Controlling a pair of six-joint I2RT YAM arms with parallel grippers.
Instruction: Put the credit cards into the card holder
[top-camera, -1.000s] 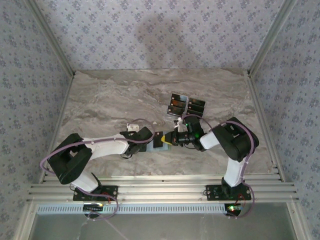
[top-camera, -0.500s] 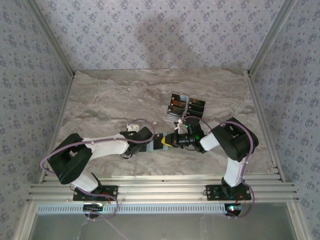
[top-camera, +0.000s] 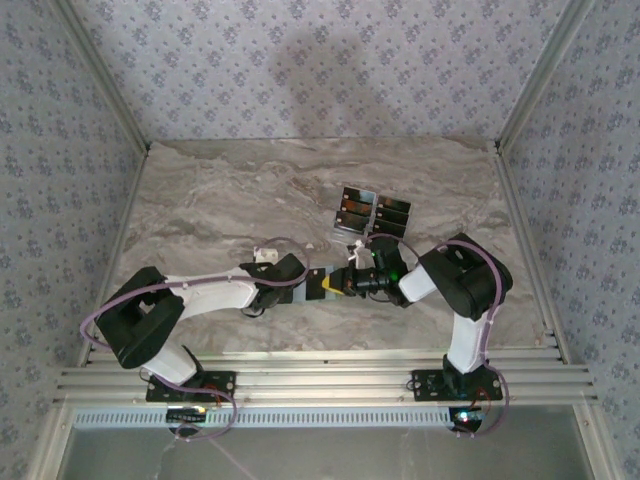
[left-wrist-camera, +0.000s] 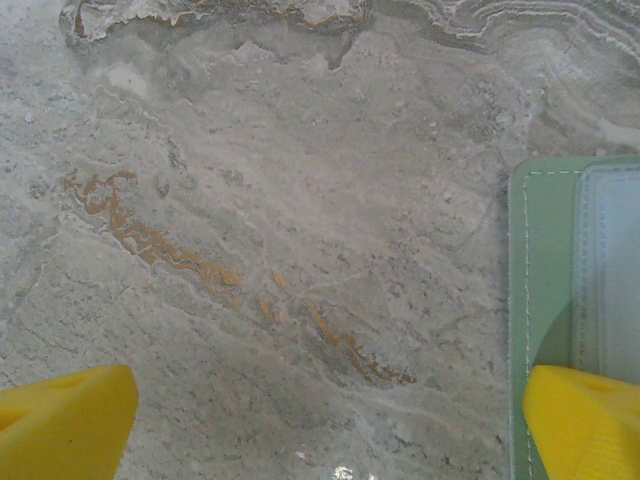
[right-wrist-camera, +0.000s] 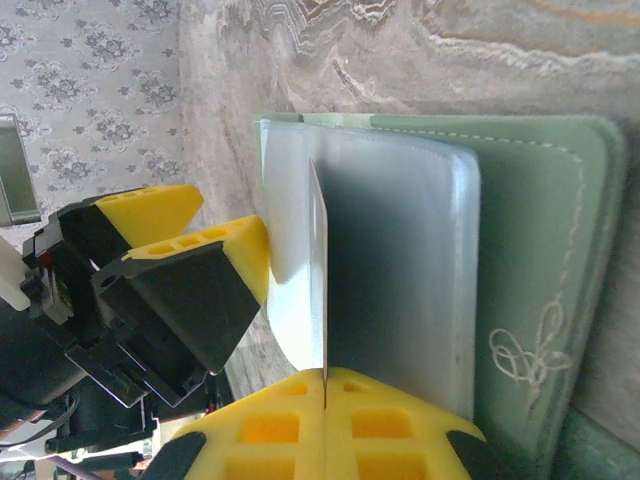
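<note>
We see the right gripper (right-wrist-camera: 325, 425) pinching one card (right-wrist-camera: 319, 270) edge-on over the wallet (right-wrist-camera: 540, 250) at mid-frame. The left gripper (left-wrist-camera: 320, 430) is spread wide, one finger on the wallet's edge. The other cards (top-camera: 375, 212) lie just above.

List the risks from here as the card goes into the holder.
1. The credit card in the right gripper stands edge-on against the grey-blue pocket of the card holder; if it misses the slot, it may skid across or bend.
2. The left gripper is open, with just one fingertip on the holder's edge, so a push could slide or swing the holder.
</note>
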